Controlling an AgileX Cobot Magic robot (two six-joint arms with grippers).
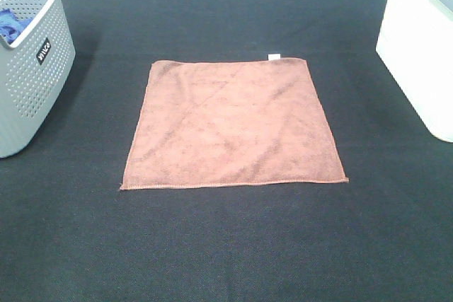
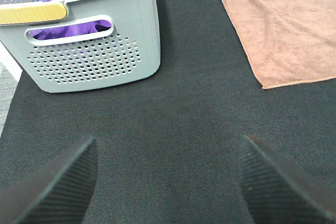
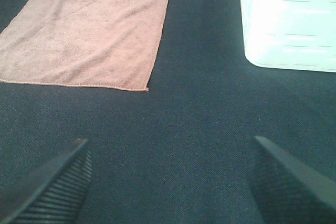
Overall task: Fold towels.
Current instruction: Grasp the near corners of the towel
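1. The square terracotta microfibre towel [image 1: 233,124] lies flat and unfolded in the middle of the black fabric table cover [image 1: 226,252].
2. It is about as wide as it is deep, so I can tell no long axis. Its edges run roughly square to the table: one hem faces me, one faces away, and one faces each side.
3. The small white tag [image 1: 273,56] sits on the far edge, close to the far right corner, pointing away from me.
4. A faint diagonal crease crosses the far left part of the towel. The stitched hem shows plainly along the near edge.
5. My left gripper [image 2: 167,153] is released, its two ribbed black fingers [image 2: 58,187] spread wide with only table cover between them. The towel lies farther away and to its right, well apart from it. Its near left corner is the closest part.
6. My right gripper [image 3: 169,150] is likewise spread apart and holds nothing. The towel lies farther away and to its left, well apart. Its near right corner is the closest part.
7. Neither gripper shows in the high view.
8. The grey perforated plastic basket [image 1: 32,83] stands at the far left, apart from the towel, with blue cloth [image 1: 10,25] and purple cloth [image 2: 73,27] inside.
9. The white plastic bin [image 1: 417,54] stands at the far right, also clear of the towel.
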